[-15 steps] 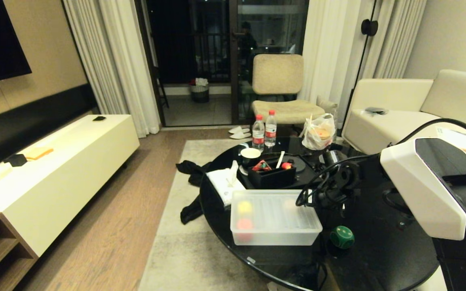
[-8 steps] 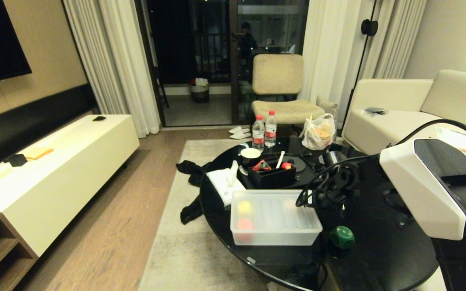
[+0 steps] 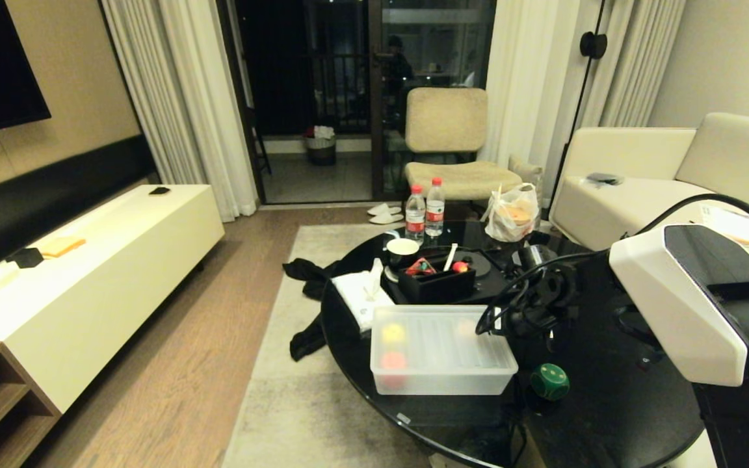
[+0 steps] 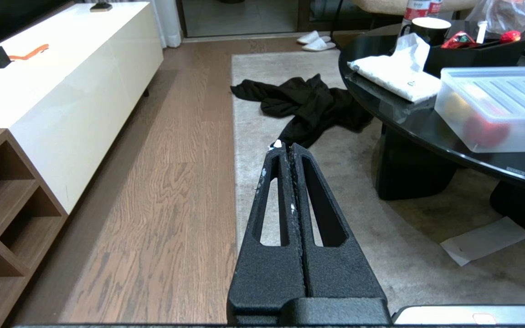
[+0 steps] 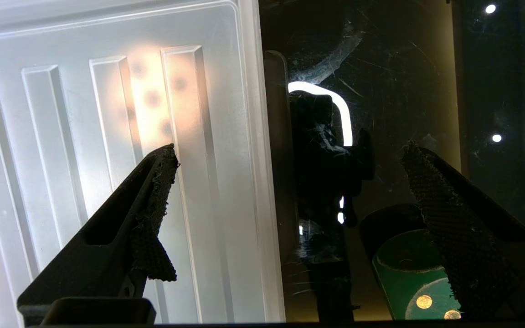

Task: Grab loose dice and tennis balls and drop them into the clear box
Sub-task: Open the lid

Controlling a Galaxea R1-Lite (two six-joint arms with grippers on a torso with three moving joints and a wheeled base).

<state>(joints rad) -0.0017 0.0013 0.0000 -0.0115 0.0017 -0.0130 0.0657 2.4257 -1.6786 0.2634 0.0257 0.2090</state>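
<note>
— Where is the green die [image 3: 549, 381]?

— On the black tabletop [image 3: 608, 403], just beside the lidded clear box [image 3: 443, 351]. My right hand [image 5: 290, 155] hangs spread above the box's edge; the die lies apart, under one finger.

— Your left hand [image 4: 288, 148]?

— Pressed together, off over the floor.

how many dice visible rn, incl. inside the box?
4. Green die loose on the black table, right of the clear box. Through the lidded box: yellow, red-orange and a pale one. More may be hidden.
</note>
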